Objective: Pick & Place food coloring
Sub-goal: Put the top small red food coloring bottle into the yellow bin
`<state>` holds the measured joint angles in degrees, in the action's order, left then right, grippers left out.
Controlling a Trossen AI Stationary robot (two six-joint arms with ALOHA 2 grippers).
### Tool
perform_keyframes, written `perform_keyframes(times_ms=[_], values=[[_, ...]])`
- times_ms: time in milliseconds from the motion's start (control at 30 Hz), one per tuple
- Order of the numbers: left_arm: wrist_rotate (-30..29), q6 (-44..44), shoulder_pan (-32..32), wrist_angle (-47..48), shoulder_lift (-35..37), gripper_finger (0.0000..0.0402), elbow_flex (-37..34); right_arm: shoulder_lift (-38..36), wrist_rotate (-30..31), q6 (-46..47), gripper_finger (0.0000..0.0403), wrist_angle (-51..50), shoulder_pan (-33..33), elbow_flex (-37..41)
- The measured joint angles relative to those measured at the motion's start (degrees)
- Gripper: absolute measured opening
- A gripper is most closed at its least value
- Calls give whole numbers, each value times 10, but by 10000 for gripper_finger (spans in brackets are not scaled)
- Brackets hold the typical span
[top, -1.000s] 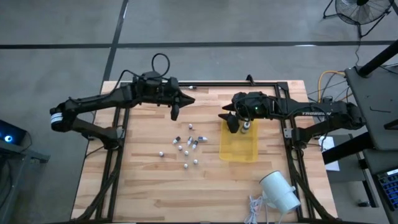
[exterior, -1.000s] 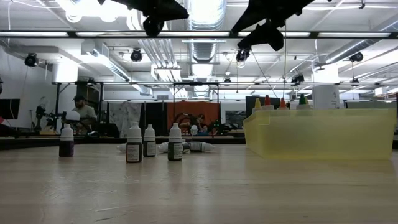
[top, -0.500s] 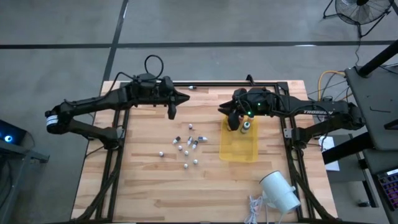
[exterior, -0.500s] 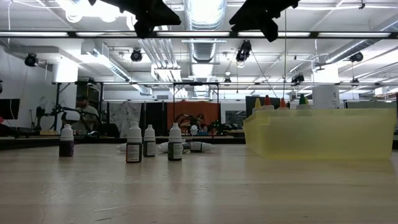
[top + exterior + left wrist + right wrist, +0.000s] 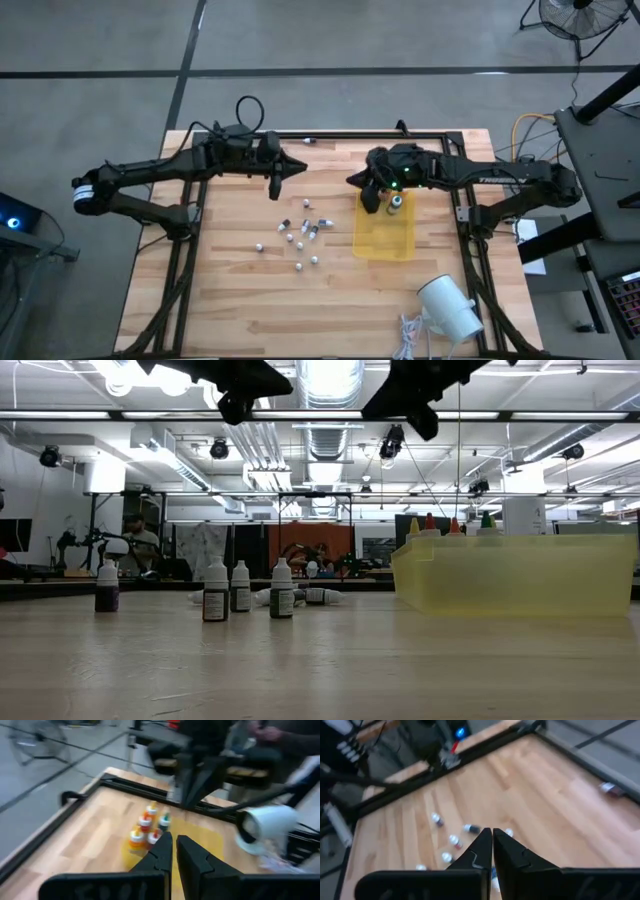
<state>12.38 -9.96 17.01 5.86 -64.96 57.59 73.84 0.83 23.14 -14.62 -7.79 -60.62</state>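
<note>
Right claw (image 5: 372,197): still above yellow tray's edge, now clenched empty; left claw (image 5: 278,182) clenched empty. Vials (image 5: 300,235) beside tray: light, rigid, slippery; grip mid-body.

The wooden table (image 5: 230,290) carries a scatter of small vials (image 5: 300,238) mid-board, a yellow tray (image 5: 384,243) beside them holding colored-top bottles (image 5: 396,202), and a white cylinder (image 5: 450,308) near the corner.

Small vials (image 5: 298,236) lie scattered on the table (image 5: 230,300), left of the tray (image 5: 385,240) holding capped bottles (image 5: 395,202).
</note>
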Motion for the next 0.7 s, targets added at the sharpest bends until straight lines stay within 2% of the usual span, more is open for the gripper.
perform_keyframes(times_ms=[67, 267, 467, 700], values=[[22, -3, -3, 1, 1, 0, -3, 21, -12, 2, 9, 0, 5, -3], [28, -6, -7, 6, 15, 0, -26, 91, -56, -1, 9, -2, 8, -41], [28, -7, -7, 6, 49, 0, -60, 152, -59, -44, 9, -9, 8, -110], [26, -10, -7, 1, 82, 0, -92, 191, -53, -81, 9, -70, 5, -181]])
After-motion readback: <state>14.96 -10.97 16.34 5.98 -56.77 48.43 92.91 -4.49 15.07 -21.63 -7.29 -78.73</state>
